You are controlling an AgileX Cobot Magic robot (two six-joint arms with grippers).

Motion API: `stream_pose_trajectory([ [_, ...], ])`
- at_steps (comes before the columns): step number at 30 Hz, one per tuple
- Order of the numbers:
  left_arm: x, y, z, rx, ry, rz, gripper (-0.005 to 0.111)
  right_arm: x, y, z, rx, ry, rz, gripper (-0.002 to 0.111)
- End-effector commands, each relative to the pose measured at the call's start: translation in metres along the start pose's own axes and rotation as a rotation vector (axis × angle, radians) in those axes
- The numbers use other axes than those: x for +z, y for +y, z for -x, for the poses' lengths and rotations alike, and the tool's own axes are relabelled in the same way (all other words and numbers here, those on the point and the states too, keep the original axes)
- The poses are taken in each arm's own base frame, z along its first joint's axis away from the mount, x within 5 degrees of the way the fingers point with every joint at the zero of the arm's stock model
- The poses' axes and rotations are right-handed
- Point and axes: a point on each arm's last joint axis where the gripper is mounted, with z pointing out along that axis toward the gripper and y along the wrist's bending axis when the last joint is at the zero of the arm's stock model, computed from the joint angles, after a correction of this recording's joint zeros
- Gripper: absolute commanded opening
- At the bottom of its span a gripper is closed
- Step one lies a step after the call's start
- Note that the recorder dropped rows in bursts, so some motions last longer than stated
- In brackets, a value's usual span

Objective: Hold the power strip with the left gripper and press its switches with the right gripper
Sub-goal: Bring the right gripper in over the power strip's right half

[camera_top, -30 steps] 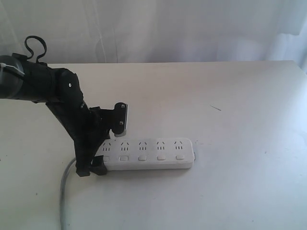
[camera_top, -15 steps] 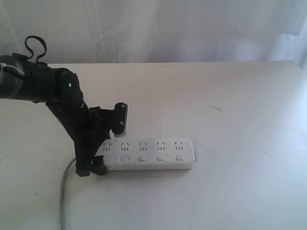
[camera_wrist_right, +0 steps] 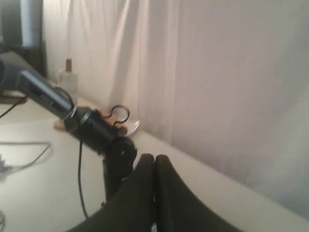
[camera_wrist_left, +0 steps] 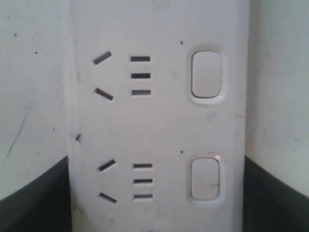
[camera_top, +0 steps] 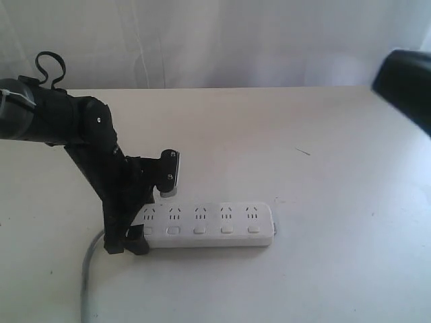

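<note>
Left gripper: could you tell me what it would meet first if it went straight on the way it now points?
Most likely the table: the left gripper points steeply down, jaws clamped across the power strip at its cord end, fingertips seemingly near the tabletop.

Cannot see the strip's left end in the exterior view: covered by the left gripper. Loses the cord at the bottom edge and the left arm at the left edge. Catches only a blurred black corner of the right arm, cut by the right edge. From the left wrist, shows just two switches of a strip cropped at both ends, and the jaws only as dark corners. From the right wrist, shows the right gripper blurred and cropped by the frame edge.
</note>
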Motion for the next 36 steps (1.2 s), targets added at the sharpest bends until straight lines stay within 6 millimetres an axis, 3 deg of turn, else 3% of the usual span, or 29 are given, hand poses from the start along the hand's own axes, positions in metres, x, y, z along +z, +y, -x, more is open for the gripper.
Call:
stream_pose_trajectory([
  [1, 0.013, -0.009, -0.005, 0.023, 0.040, -0.083, 0.000, 0.024, -0.018, -0.012, 0.080, 0.182, 0.114, 0.000],
  [5, 0.013, -0.009, -0.005, 0.028, 0.039, -0.081, 0.000, 0.039, -0.031, -0.025, 0.118, 0.261, 0.141, 0.000],
  [10, 0.013, -0.009, -0.005, 0.037, 0.038, -0.077, 0.000, 0.061, -0.033, -0.044, 0.127, 0.328, 0.193, 0.000],
  [22, 0.013, -0.010, -0.005, 0.037, 0.041, -0.091, 0.000, 0.139, -0.006, -0.070, -0.018, 0.460, 0.200, 0.000],
  [28, 0.013, -0.010, -0.005, 0.037, 0.041, -0.093, 0.000, 0.159, -0.016, -0.087, -0.055, 0.526, 0.078, 0.000],
  [36, 0.013, -0.011, -0.005, 0.037, 0.043, -0.102, 0.000, 0.173, -0.022, -0.107, -0.063, 0.592, 0.051, 0.000],
])
